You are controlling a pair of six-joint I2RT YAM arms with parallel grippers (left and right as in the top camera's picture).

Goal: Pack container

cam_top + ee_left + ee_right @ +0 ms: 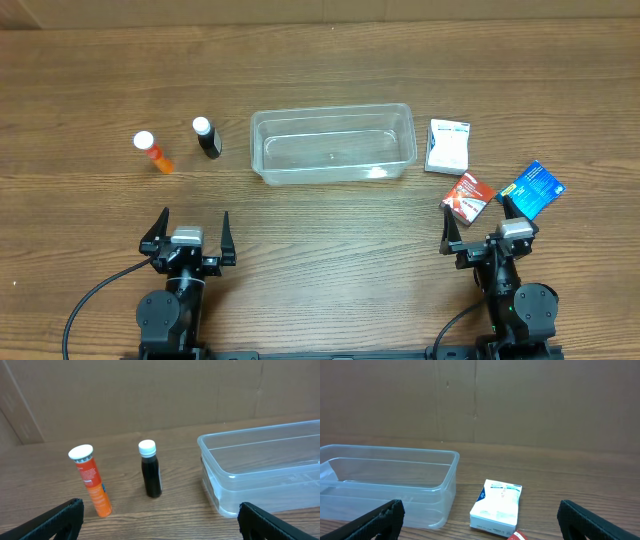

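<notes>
Overhead view: left claw (195,214) and right claw (478,210) both wide open and empty, well apart from the container (332,111)

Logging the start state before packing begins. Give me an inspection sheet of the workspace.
Surface: wooden table, no spills seen.
Job's things: container at centre, empty. To its left, an orange tube and a dark bottle, both white-capped and standing. To its right, a white box, a red box and a blue box.
Clutter: nothing seen.
Grippers: left gripper open and empty. Right gripper open and empty, with the red and blue boxes close in front of it.
Cables: a black cable by the left arm and another by the right arm, both clear of the items.
Surroundings: cardboard wall behind the table.
</notes>
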